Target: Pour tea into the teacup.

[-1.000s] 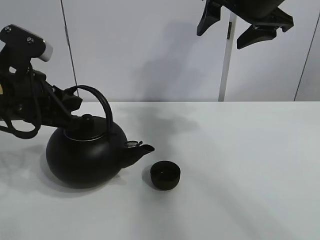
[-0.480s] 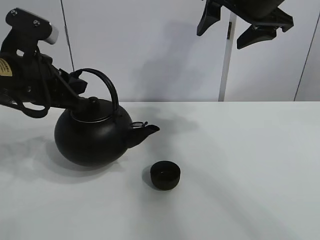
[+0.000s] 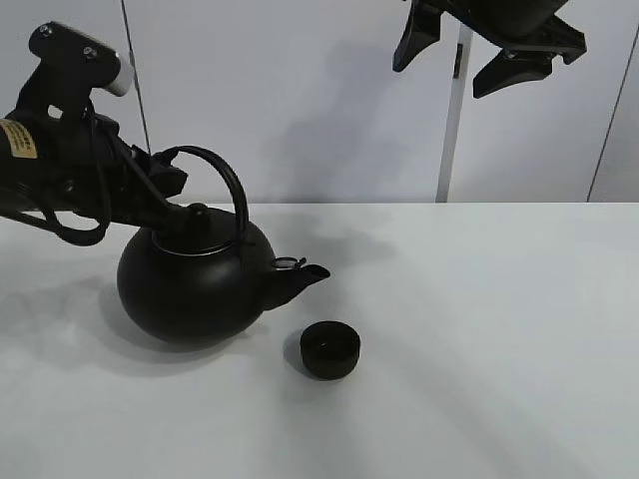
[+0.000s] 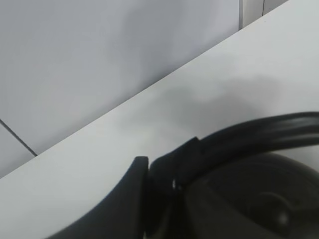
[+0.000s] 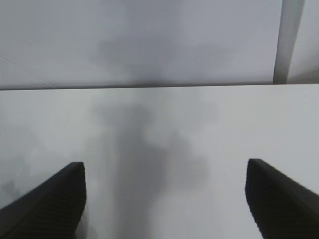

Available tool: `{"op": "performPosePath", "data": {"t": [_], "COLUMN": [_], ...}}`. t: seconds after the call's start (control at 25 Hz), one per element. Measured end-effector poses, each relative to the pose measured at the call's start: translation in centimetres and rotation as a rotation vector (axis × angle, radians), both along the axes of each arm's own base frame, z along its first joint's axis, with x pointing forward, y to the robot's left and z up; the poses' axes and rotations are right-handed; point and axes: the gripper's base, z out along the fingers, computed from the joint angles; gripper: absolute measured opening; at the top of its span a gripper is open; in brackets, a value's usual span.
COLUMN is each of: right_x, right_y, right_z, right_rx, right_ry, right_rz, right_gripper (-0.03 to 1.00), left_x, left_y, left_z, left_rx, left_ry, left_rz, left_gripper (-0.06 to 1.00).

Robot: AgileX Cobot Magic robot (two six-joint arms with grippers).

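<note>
- Left pincer [image 3: 168, 190]: clenched on the arched black handle [image 3: 225, 180] of the big round matte-black kettle [image 3: 190, 289]. It grips low on the handle's near end, beside the lid knob. The left wrist view shows a dark finger pressed against that handle.
- The kettle sits about level, spout [image 3: 305, 276] pointing toward the middle of the white table [image 3: 479, 329]. It looks to hang just clear of the surface (shadow beneath it; I cannot be sure of the gap).
- The small, low, handleless matte-black teacup [image 3: 330, 349] stands on the table near the spout, in front of it and to its right, apart from the kettle's belly.
- No tea shows at the spout or in the cup; pouring has not begun.
- Right pincer [image 3: 439, 78]: released, jaws spread, parked high above the table and well apart from both items, holding nothing.
- Risks, as I judge them:
  - Tipping now would wet the table, since the spout is not over the cup.
  - An off-centre hold could let the heavy kettle swing or slip in the grip.
  - The belly could nudge the light cup while closing in.
  - So small a cup could overflow quickly.
</note>
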Motion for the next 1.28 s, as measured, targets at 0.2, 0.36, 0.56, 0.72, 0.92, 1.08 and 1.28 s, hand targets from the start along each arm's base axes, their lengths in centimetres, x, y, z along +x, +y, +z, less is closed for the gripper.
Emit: {"op": "performPosePath", "data": {"t": [0.2, 0.36, 0.56, 0.72, 0.92, 1.08, 1.28], "right_x": [0.0, 0.0, 0.0, 0.0, 0.0, 0.0, 0.0], "right_y": [0.0, 0.0, 0.0, 0.0, 0.0, 0.0, 0.0], "right_z": [0.0, 0.0, 0.0, 0.0, 0.0, 0.0, 0.0], "right_rx": [0.000, 0.000, 0.000, 0.000, 0.000, 0.000, 0.000], "right_ry": [0.000, 0.000, 0.000, 0.000, -0.002, -0.002, -0.002], "right_rz": [0.000, 0.000, 0.000, 0.000, -0.001, -0.001, -0.001], "right_gripper": [0.60, 0.60, 0.60, 0.60, 0.60, 0.60, 0.60], "left_x": [0.0, 0.0, 0.1, 0.8, 1.4, 1.7, 1.8], "left_y": [0.0, -0.1, -0.1, -0.4, -0.9, -1.1, -1.1], "left_z": [0.0, 0.0, 0.0, -0.1, -0.2, -0.2, -0.2], "left_rx": [0.021, 0.038, 0.063, 0.067, 0.070, 0.075, 0.106], "left_ry": [-0.012, -0.021, -0.039, -0.043, -0.045, -0.048, -0.057], "left_rz": [-0.014, -0.024, -0.036, -0.039, -0.044, -0.048, -0.059], "left_gripper": [0.11, 0.11, 0.11, 0.11, 0.11, 0.11, 0.11]}}
